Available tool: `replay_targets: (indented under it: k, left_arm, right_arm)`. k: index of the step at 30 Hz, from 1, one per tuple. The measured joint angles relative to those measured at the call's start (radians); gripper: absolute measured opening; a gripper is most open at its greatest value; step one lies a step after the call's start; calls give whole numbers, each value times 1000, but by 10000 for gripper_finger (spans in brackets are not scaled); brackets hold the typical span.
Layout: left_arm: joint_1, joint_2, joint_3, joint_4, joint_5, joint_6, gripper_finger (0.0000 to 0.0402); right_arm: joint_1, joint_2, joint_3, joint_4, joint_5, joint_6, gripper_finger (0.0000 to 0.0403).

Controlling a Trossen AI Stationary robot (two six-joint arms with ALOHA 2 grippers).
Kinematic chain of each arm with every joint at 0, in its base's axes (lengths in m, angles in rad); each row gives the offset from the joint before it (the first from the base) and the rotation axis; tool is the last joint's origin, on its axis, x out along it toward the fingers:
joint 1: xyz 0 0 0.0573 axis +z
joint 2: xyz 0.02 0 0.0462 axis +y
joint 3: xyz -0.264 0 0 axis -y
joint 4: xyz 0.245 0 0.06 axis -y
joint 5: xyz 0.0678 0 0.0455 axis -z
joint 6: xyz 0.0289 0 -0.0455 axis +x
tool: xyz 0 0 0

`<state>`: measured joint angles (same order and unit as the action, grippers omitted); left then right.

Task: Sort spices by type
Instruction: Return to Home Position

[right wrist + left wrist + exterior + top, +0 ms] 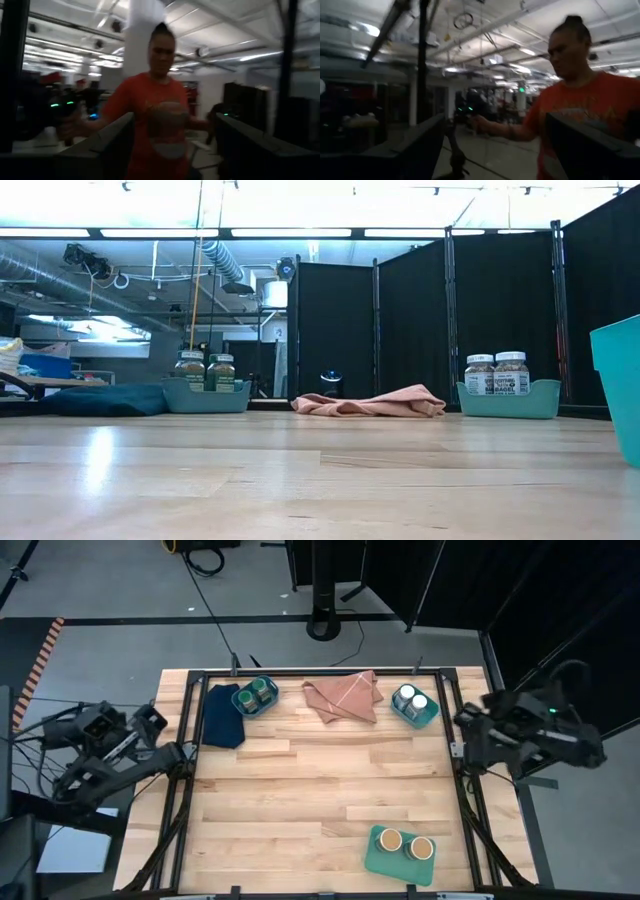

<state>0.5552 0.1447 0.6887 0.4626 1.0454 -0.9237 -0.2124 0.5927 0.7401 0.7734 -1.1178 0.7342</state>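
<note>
Two green-lidded jars [262, 689] are standing together in a teal bin [240, 706] at the bench [320, 790] corner nearest the left pincer [495, 131], just beside a dark blue cloth [222, 718]. Two white-lidded jars [407, 693] are sharing a second teal bin [430, 718] at the corner nearest the right pincer [175, 131]. Two tan-topped jars [391, 839] are resting in a green tray [380, 862] further along that pincer's side. A pink cloth [342, 698] is lying between the bins, well apart from both pincers. Like is sitting with like, so the sorting is looking finished. Both arms are sitting folded just off the bench's side edges. Each pincer is gaping open, gripping nothing and pointing out into the room, where a person [580, 115] in an orange shirt is standing. They are probably parking clear because nothing is left to carry
</note>
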Motion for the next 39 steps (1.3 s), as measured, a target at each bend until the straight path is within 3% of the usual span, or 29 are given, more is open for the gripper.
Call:
replay_targets:
  k: [3,7,10,13,17,20,23,26,29,39]
  left_arm:
    - [-15,43,0,16,49,5,346]
    - [-29,94,-30,16,25,52,346]
    - [-29,104,-88,24,20,81,346]
    - [-33,102,-165,140,14,98,346]
    - [-34,101,-293,392,-1,-38,346]
    - [-34,101,-389,577,-9,-163,346]
    - [-34,101,-457,676,-40,-221,346]
    - [-33,101,-501,673,-48,-217,346]
    - [-32,101,-530,671,-55,-176,346]
    - [-1,103,-680,671,-62,-120,346]
  right_arm:
    - [-62,-127,-31,-149,48,-29,275]
    - [-117,-236,-87,-411,142,-140,275]
    - [-100,-270,-160,-330,133,-165,275]
    - [-64,-277,-265,-204,117,-127,275]
    - [0,-279,-427,20,165,-103,275]
    - [22,-276,-520,88,247,-145,275]
    - [27,-278,-564,62,334,-265,275]
    - [8,-277,-577,-105,431,-407,275]
    - [-10,-270,-578,-211,516,-448,275]
    - [-108,-352,-577,-255,379,-419,275]
